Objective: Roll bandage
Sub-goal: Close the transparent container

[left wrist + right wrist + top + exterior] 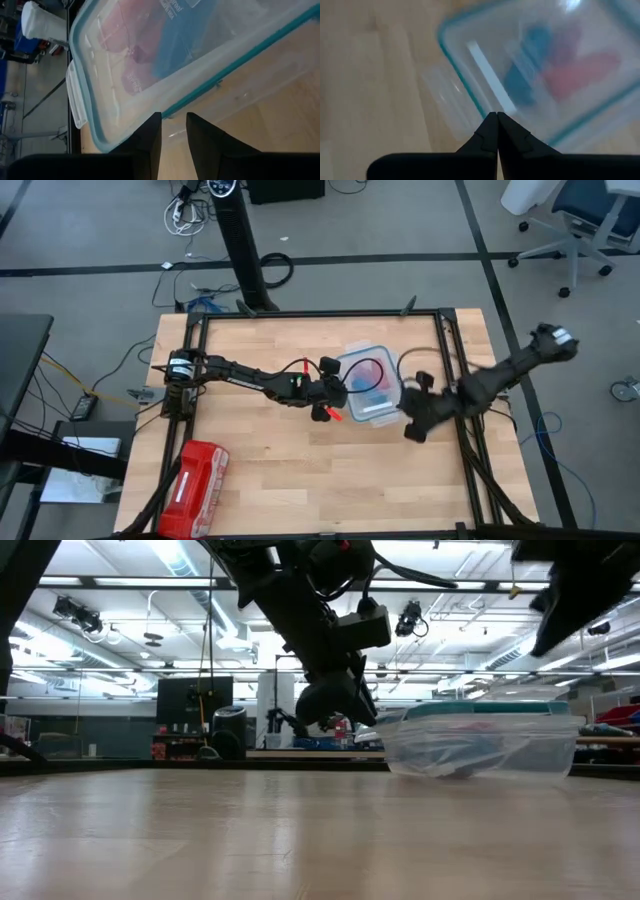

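The blue bandage (176,50) lies inside a clear plastic box (366,386) with a teal-rimmed lid, at the table's middle. It shows through the lid, also in the right wrist view (527,75). My left gripper (173,122) is at the box's left side, level with the lid's rim, with a narrow gap between its fingers. My right gripper (496,117) is shut and empty. It hangs above the box's near right corner, and the low view shows that arm well above the box (480,740). My left gripper's fingertips (156,120) stand right at the lid's teal rim (175,107) on the box's left side, slanting down from the table's left. I cannot tell whether they touch the rim.
Red-pink fabric rolls (132,75) lie in the box beside the bandage. A red zip pouch (195,475) lies at the table's near left corner. Bare wood shows in front of the box and to its left (300,470). A black frame (320,315) edges the table.
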### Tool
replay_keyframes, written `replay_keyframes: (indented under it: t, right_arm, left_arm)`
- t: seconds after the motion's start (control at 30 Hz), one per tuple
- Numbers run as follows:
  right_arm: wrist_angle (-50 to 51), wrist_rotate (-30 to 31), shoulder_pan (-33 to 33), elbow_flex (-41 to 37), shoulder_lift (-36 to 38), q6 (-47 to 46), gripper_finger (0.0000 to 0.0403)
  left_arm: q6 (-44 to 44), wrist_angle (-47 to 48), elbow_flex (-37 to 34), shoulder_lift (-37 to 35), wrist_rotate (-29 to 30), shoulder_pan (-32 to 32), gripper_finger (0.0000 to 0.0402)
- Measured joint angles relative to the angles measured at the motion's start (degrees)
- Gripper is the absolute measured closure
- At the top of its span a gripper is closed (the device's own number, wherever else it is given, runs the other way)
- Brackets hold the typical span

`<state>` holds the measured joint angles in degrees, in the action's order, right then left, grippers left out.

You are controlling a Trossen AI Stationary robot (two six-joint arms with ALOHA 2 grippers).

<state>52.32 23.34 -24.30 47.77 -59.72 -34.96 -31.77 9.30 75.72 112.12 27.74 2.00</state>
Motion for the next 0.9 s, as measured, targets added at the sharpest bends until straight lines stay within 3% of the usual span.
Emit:
replay_keyframes:
  t: [0.2,0.33,0.63,0.9]
  right_arm:
    - [-4.56,23.61,-16.55,0.0,-7.36,-1.34,0.0403]
    - [-6.05,32.0,-21.38,-0.02,-14.84,-3.62,0.0402]
    - [-7.67,25.58,-21.37,1.19,-25.37,2.97,0.0374]
    - [-7.47,25.17,-20.99,5.05,-25.97,6.63,0.0284]
  left_arm:
    - [3.48,-0.11,0.0,0.02,0.3,0.0,0.0307]
    - [4.98,-0.2,0.0,0.02,0.38,0.02,0.0307]
    - [5.21,-2.31,0.0,0.02,0.48,0.02,0.0307]
    - [5.08,-2.25,0.0,0.02,0.07,-0.11,0.0307]
